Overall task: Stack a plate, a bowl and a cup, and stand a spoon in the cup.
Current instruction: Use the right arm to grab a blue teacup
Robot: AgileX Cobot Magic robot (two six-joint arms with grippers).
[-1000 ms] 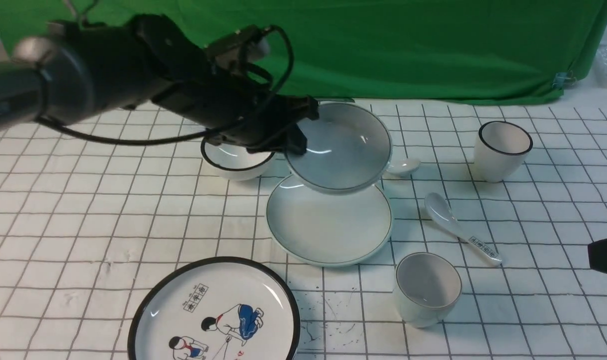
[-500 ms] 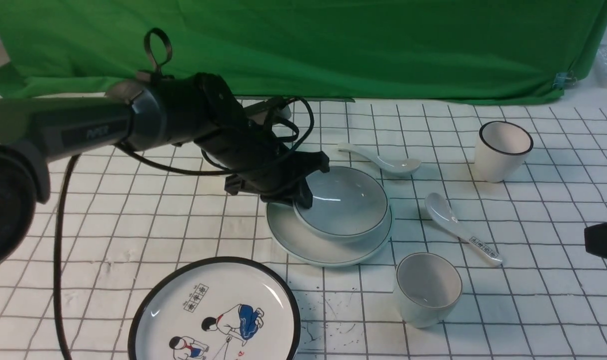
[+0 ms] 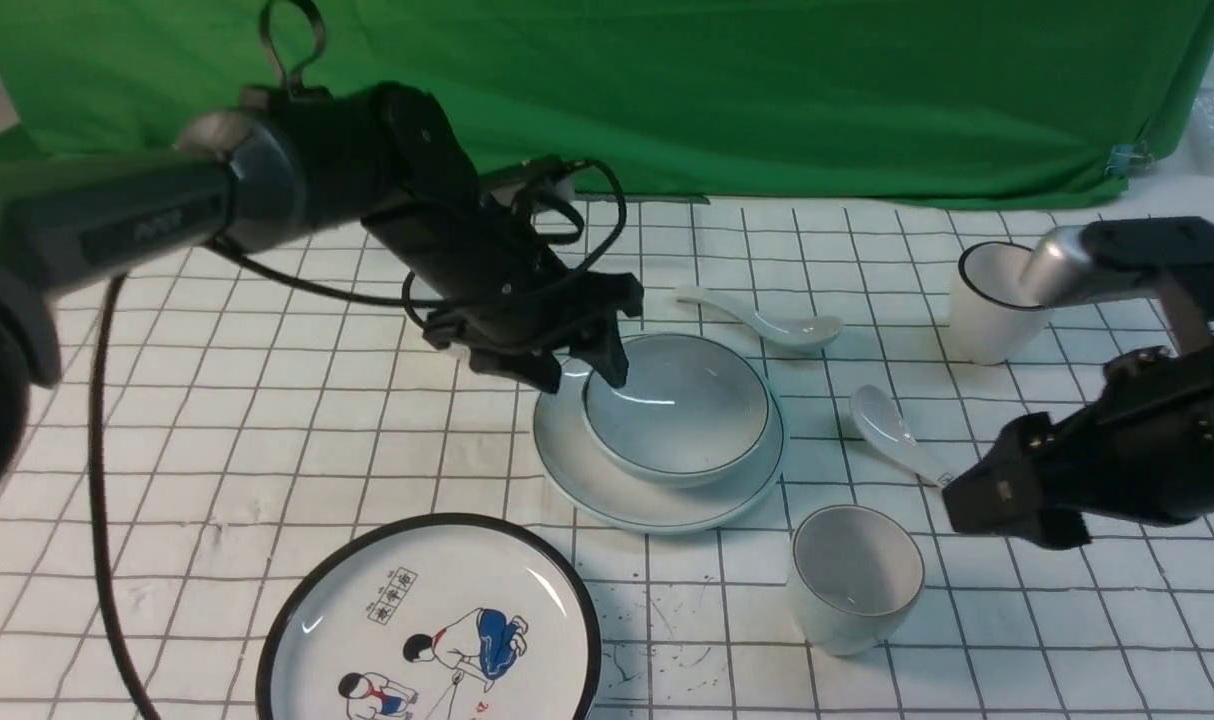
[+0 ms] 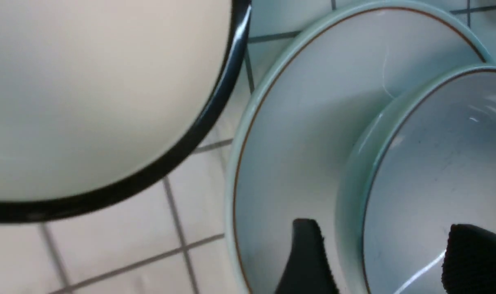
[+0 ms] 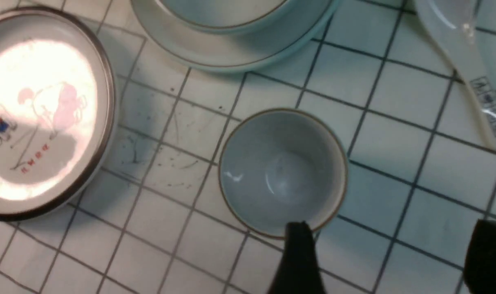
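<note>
Gridded tablecloth (image 3: 267, 450): cup (image 3: 855, 575) sits just left of right gripper (image 3: 1007, 515)

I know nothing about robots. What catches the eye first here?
The big black left gripper at centre, open astride the rim of the bowl, which sits on the plate. On the right, the right gripper hangs open near the cup. At the front left lies a cartoon plate.
</note>
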